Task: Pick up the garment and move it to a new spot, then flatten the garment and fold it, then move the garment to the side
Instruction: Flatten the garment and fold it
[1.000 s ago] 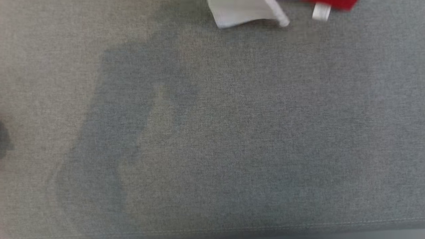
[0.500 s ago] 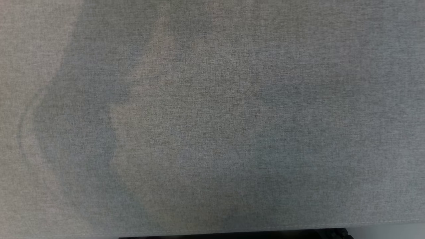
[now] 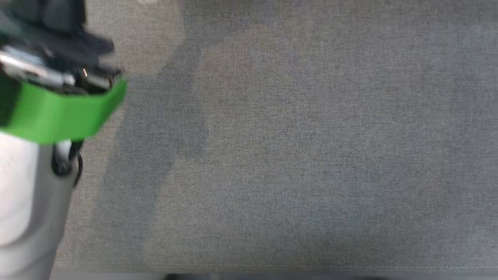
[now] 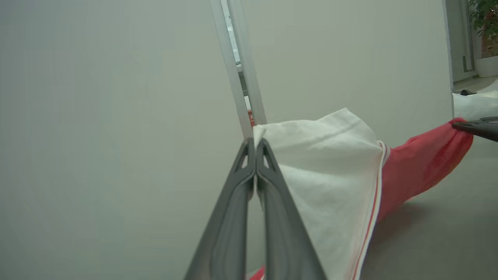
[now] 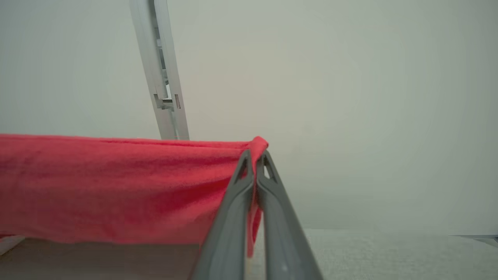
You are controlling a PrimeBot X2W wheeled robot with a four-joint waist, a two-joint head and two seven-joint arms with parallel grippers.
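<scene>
A pale forearm (image 3: 23, 202) is now entering at left as the head camera shifts. The left end effector (image 4: 255, 142) and right end effector (image 5: 255, 155) are pinching the garment (image 4: 330, 167) stretched between them, relocating it. Lowering it flat is probably coming next.

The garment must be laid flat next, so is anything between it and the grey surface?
Nothing visible does. The garment is pinched at both ends, white by the left gripper, red by the right gripper, over the grey surface.
</scene>
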